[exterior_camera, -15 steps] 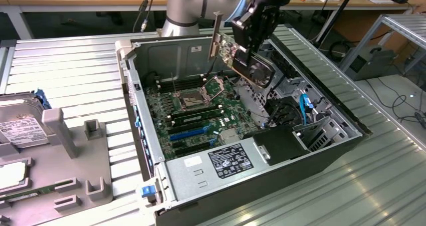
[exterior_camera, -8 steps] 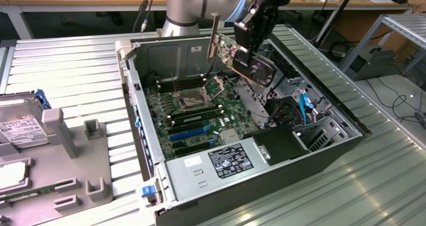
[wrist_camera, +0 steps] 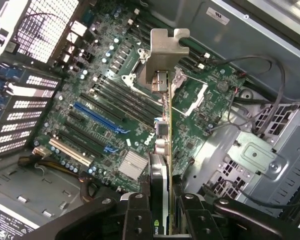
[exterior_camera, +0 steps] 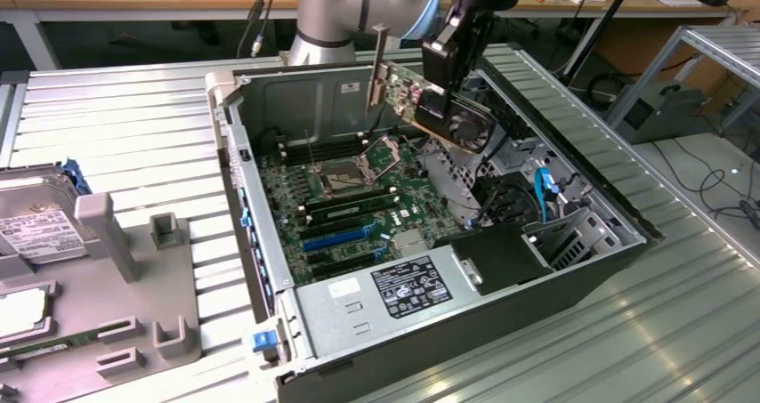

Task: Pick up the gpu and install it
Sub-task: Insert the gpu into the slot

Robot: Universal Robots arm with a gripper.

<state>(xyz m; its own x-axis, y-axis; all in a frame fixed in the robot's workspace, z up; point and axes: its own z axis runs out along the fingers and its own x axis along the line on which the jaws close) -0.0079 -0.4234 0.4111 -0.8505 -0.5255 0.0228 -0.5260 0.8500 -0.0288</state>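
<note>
Pickup looks done: my gripper (wrist_camera: pixel 162 205) is clamped on the gpu (wrist_camera: pixel 160 170), which I hold edge-on in the air, its silver bracket at the end away from my fingers, above the motherboard (wrist_camera: pixel 115 100) inside the open computer case (exterior_camera: pixel 309 92). Installation is left, as I judge it: the card hangs clear of the blue expansion slots (wrist_camera: pixel 101 116) and sits in none of them.

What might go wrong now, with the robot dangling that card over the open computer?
The hand holds the thin black, green-edged graphics card above the board, so a slight tilt might make it miss the blue slots. Its silver metal bracket could strike the green motherboard or snag the grey cables.
</note>
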